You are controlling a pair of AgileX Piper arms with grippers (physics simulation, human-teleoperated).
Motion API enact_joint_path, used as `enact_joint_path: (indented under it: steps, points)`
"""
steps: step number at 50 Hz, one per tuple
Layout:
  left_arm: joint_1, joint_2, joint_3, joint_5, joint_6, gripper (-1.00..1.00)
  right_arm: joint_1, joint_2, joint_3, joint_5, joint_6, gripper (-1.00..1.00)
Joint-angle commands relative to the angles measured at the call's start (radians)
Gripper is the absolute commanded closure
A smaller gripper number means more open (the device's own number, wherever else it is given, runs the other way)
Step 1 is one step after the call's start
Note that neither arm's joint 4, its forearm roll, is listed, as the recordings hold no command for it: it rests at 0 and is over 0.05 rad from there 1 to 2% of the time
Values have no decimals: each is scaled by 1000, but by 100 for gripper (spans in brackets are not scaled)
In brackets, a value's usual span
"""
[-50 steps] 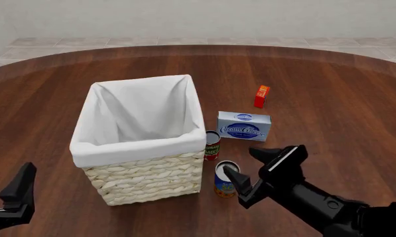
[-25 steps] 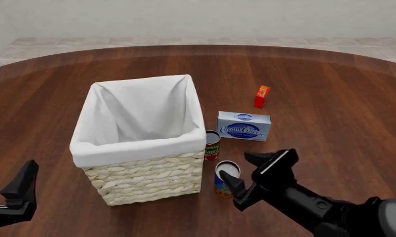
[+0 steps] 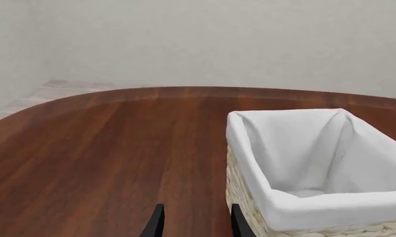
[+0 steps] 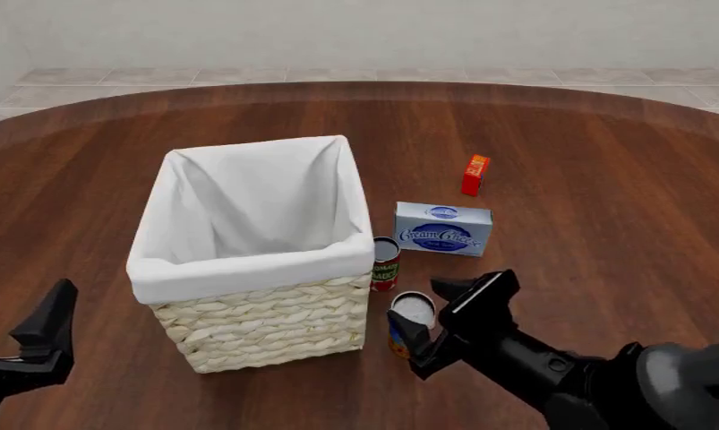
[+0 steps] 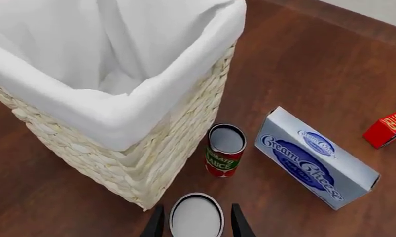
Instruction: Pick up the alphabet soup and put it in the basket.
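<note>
The soup (image 4: 411, 321) stood upright on the table (image 4: 598, 179), just off the basket's (image 4: 258, 322) near right corner, with the red and green can (image 4: 386, 263) just beyond it. Over the last second your right gripper (image 4: 437, 313) slid left and down toward the soup: a second earlier its near finger sat at the can's right edge, and by this moment the two fingers straddled the can, one on the near left side and one on the far right side. In the right wrist view the soup's silver top (image 5: 196, 216) sat squarely between the fingertips (image 5: 157, 223), so the jaws stood apart with the can inside the gap, not yet pinched. That put you at the end of the approach; closing looked like the next step. The can itself had not shifted. The basket wall stood near the can's left side, so you had little room for sideways drift. The cream cheese box (image 4: 443, 228) and the small red box (image 4: 475, 175) lay farther off to the right. Your left gripper (image 3: 194, 224) hung idle at the near left, jaws apart, holding nothing.
</note>
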Motion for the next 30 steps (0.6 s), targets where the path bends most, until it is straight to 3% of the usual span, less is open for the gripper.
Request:
enact_joint_path:
  steps: [1, 30]
  points:
    - [2, 69, 0, -63, 0, -100, 1, 56, -11, -31, 12, -100]
    - [-4, 60, 0, -53, -2, -100, -9, 99, 15, -80, 30, -100]
